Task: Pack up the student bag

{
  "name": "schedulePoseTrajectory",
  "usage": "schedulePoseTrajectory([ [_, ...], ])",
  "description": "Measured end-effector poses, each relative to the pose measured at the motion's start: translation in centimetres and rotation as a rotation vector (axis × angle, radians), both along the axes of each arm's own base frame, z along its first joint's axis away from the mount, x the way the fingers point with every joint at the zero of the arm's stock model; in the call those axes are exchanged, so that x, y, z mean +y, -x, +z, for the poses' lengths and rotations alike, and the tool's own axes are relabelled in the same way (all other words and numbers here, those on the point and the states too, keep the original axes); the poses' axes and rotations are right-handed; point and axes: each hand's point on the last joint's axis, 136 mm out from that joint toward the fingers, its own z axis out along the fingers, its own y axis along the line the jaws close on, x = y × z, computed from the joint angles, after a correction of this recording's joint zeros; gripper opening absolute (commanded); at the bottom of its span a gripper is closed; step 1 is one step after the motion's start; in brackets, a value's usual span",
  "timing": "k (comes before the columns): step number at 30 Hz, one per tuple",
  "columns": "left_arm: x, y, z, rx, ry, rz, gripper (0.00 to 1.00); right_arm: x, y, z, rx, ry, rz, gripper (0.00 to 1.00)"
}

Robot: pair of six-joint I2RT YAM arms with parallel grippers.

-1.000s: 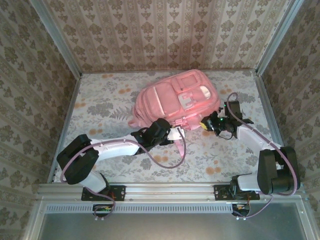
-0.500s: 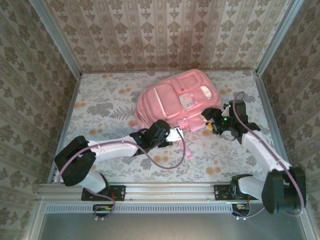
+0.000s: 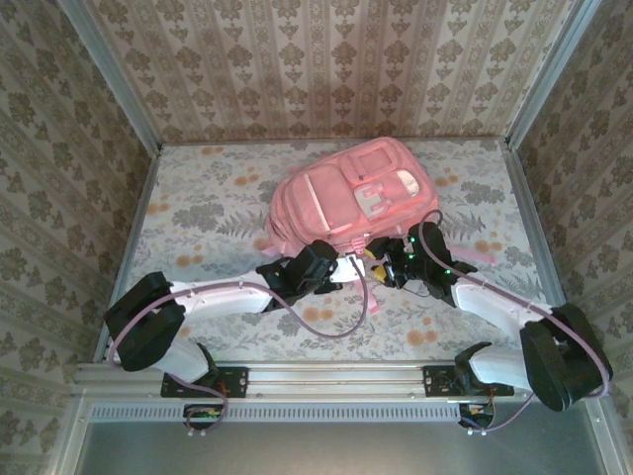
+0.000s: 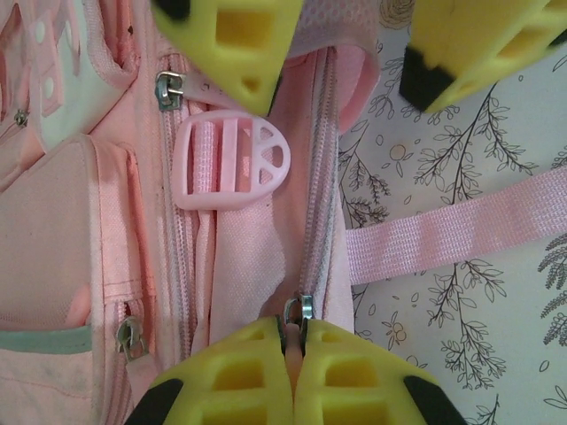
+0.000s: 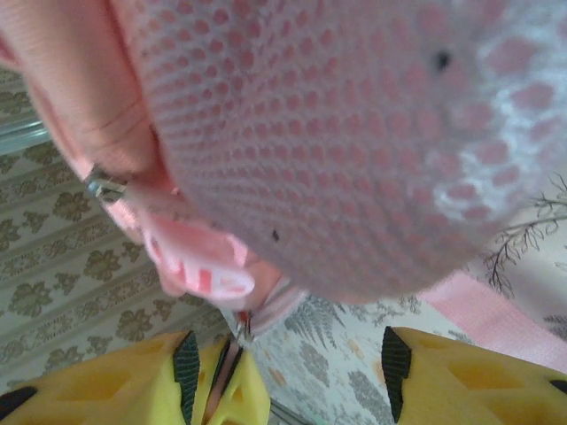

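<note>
The student bag [image 3: 351, 198], a large pink backpack, lies flat at the back middle of the floral table. My left gripper [image 3: 346, 265] is at the bag's near edge, shut on a metal zipper pull [image 4: 298, 312] at the end of a partly open zip. My right gripper [image 3: 383, 269] stands open just to the right of it, jaws apart over the table with nothing between them. In the right wrist view the bag's mesh fabric [image 5: 354, 133] hangs close above the right gripper [image 5: 288, 372]. Its yellow fingers [image 4: 235, 35] show at the top of the left wrist view.
A pink plastic buckle [image 4: 232, 164] and a pink webbing strap [image 4: 443, 235] lie by the zip. Patterned walls with metal corner rails [image 3: 148, 198] enclose the table on three sides. Bare floral tabletop [image 3: 198, 213] stretches left of the bag.
My right gripper has opened and swung left from the bag's right side to its near edge, beside the left gripper. The left gripper has stayed shut on the zipper pull.
</note>
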Motion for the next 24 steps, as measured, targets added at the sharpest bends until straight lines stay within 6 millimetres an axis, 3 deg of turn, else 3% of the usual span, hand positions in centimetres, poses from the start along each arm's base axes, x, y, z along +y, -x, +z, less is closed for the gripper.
schedulePoseTrajectory([
  [5,-0.2,0.4,0.3,-0.005,0.005,-0.009,0.00,1.1,-1.1,-1.2,0.010,-0.017,-0.005,0.43],
  [11,0.0,0.3,0.4,-0.007,0.000,-0.003,0.00,1.8,-1.8,-1.6,-0.002,-0.020,-0.010,0.01],
  [18,-0.2,0.7,0.6,-0.008,0.018,-0.019,0.00,0.3,-1.6,-1.4,-0.026,0.043,0.035,0.00],
  [24,-0.3,1.3,1.3,-0.013,0.047,-0.040,0.00,-4.7,-1.7,-1.5,-0.010,0.110,-0.008,0.00],
])
